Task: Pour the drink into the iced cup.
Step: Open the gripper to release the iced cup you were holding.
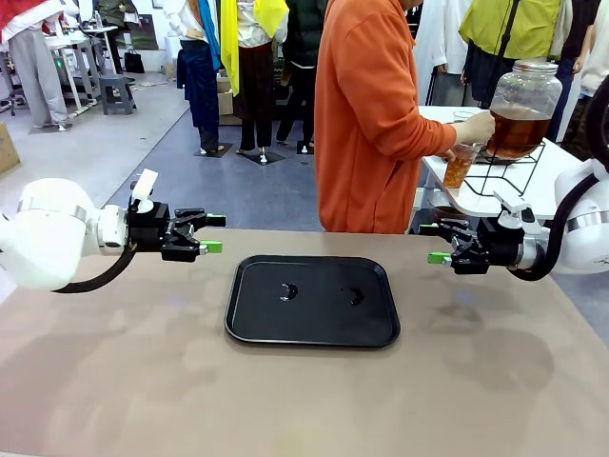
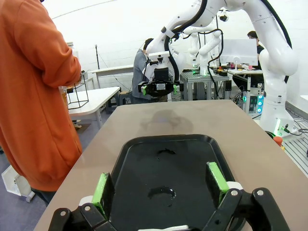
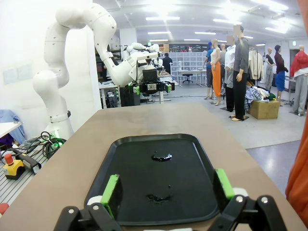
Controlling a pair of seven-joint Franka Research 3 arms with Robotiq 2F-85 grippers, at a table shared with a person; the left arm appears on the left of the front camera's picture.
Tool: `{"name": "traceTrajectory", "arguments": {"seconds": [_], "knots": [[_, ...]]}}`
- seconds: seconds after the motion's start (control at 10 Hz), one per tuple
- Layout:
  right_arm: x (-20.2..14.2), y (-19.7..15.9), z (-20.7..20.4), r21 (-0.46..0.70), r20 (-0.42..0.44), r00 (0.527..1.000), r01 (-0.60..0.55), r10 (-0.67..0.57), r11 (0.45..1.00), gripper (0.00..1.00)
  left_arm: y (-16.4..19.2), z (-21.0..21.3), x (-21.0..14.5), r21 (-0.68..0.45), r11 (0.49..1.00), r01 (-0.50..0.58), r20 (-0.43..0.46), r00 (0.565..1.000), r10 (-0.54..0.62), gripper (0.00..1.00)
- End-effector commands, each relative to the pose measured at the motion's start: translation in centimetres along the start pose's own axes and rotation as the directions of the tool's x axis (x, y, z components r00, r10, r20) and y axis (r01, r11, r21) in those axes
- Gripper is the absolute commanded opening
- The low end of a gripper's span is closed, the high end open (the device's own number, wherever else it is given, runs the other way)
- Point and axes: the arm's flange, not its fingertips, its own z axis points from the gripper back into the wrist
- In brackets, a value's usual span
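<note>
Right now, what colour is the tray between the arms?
Black, glossy, with small wet spots; the tray shows best in the front view.

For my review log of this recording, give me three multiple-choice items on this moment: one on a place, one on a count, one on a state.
1. Where is the cup?
A. On the tray
B. Held under the dispenser jar
C. In the left gripper

2. How many wet patches lie on the black tray?
A. Two
B. Five
C. None

3. How are both grippers?
A. Shut on cups
B. Open, holding nothing
C. Shut on the tray

Answers: 1 B, the person's hand holds it there; 2 A, two patches glisten; 3 B, the left gripper and the right gripper gape, holding nothing.
</note>
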Motion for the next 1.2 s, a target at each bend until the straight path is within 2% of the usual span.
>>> {"name": "traceTrajectory", "arguments": {"seconds": [0.0, 1.1], "knots": [[0.43, -0.23, -0.22, 0.004, -0.001, 1.000, 0.000, 0.000, 1.000, 1.00, 0.06, -0.06, 0.06, 0.000, 1.000, 0.005, -0.001, 1.000, -0.005, 1.00], [0.43, -0.23, -0.22, 0.004, -0.001, 1.000, 0.000, 0.000, 1.000, 1.00, 0.06, -0.06, 0.06, 0.000, 1.000, 0.005, -0.001, 1.000, -0.005, 1.00]]}}
